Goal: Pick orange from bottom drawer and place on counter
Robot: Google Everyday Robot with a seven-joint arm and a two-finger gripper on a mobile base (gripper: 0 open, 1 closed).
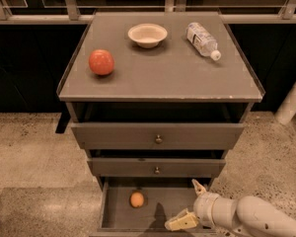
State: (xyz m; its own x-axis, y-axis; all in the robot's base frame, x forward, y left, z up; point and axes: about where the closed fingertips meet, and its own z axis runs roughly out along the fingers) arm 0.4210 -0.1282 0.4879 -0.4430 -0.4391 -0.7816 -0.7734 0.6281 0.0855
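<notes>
- The counter [177, 78] carries a red fruit [101, 62], a bowl [147, 35] and a bottle [202, 40] lying on its side.
- The bottom drawer [118, 216] stands pulled out. The two drawers above jut over its back, so an arm lifting straight up could strike their fronts.
- The claw [190, 205] sits at the drawer's right front, fingers spread wide, holding nothing.
- The orange [136, 199] lies on the drawer floor, left of the claw and apart from it. Being round, it may roll away if one finger nudges it first.
</notes>
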